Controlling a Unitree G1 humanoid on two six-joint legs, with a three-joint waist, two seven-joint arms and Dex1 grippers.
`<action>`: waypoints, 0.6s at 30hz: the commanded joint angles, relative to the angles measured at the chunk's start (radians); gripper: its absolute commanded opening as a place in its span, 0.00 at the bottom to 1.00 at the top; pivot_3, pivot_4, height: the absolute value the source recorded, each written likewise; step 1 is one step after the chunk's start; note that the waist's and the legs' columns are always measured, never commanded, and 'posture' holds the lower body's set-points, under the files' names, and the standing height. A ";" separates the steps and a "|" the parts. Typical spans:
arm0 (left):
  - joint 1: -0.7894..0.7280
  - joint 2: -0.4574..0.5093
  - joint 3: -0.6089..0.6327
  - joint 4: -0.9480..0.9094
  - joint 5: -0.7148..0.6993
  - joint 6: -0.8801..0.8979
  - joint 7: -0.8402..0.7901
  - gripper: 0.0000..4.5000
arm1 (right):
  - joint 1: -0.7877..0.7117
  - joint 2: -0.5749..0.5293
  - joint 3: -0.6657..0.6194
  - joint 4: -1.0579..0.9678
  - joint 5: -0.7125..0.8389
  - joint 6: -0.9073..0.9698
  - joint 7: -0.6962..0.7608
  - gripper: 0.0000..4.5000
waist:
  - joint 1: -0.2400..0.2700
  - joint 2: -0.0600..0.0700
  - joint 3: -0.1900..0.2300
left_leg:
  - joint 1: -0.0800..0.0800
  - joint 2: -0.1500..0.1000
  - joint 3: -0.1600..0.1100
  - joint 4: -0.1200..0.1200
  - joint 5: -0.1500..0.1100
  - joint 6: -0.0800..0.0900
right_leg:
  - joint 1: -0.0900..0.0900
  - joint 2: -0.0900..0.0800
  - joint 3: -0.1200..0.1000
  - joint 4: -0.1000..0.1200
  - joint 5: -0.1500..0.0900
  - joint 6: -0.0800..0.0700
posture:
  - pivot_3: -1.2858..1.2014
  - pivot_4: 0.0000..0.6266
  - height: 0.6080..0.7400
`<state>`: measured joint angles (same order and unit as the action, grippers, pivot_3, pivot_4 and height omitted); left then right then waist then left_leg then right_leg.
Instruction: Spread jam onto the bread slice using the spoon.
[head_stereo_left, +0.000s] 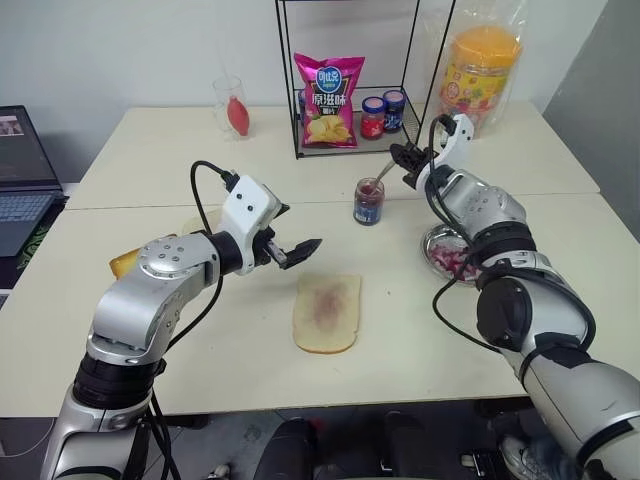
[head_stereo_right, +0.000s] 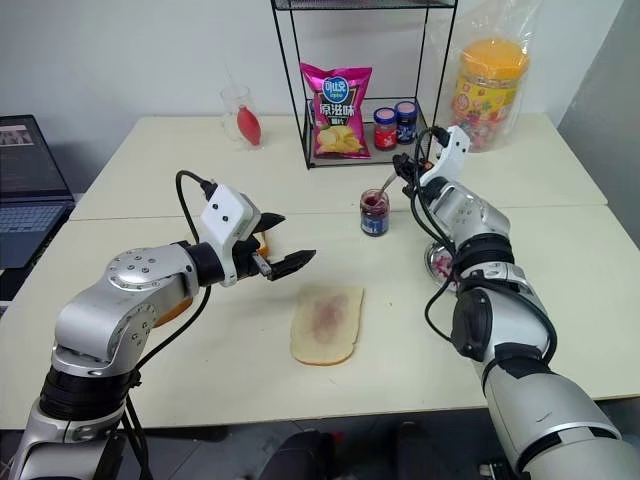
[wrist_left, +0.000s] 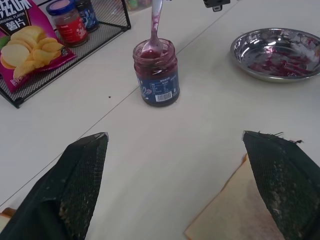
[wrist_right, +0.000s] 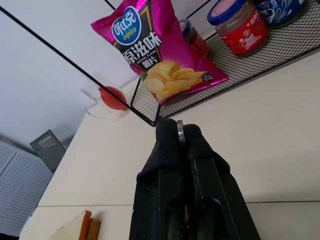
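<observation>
We are pinching the spoon (wrist_left: 154, 27) by its handle tip in the right end effector (head_stereo_left: 408, 160) — its bowl is sitting in the jam (head_stereo_left: 368, 203) jar. The slim, slippery handle may twist. The left end effector (head_stereo_left: 296, 254) is spread, hovering near the soft bread (head_stereo_left: 327, 312) on the tabletop (head_stereo_left: 150, 170).

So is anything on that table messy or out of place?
Mildly. The metal bowl by the right arm is streaked with red residue, and the bread slice carries a faint pink smear. The spoon stands in the open jam jar.
</observation>
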<state>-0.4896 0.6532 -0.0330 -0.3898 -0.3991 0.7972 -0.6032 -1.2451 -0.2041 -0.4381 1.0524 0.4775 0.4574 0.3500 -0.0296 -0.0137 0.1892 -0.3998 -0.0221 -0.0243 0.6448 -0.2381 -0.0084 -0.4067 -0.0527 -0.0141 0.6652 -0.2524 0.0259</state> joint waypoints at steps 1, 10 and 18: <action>-0.023 0.003 0.012 -0.018 0.003 -0.014 -0.007 1.00 | -0.039 -0.022 -0.028 -0.040 0.035 -0.009 0.008 0.01 | 0.000 0.000 0.000 | 0.000 0.000 0.000 0.000 0.000 0.000 | 0.000 0.000 0.000 0.000 0.000 0.000 | 0.52 0.24 1.00; -0.033 0.002 0.012 -0.006 0.006 -0.019 -0.009 1.00 | -0.045 -0.024 -0.086 -0.023 0.093 0.046 -0.031 0.01 | 0.000 0.000 0.000 | 0.000 0.000 0.000 0.000 0.000 0.000 | 0.000 0.000 0.000 0.000 0.000 0.000 | 0.52 0.24 1.00; -0.036 -0.003 0.013 -0.005 0.007 -0.021 -0.007 1.00 | -0.028 -0.014 -0.126 -0.037 0.138 0.088 -0.068 0.01 | 0.000 0.000 0.000 | 0.000 0.000 0.000 0.000 0.000 0.000 | 0.000 0.000 0.000 0.000 0.000 0.000 | 0.52 0.24 1.00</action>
<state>-0.5059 0.6522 -0.0331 -0.3827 -0.3985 0.7969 -0.6088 -1.2463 -0.2157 -0.5374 1.0533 0.5750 0.5374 0.2923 -0.0294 -0.0137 0.1892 -0.3999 -0.0221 -0.0239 0.6447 -0.2381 -0.0083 -0.4067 -0.0527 -0.0138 0.6649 -0.2524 0.0260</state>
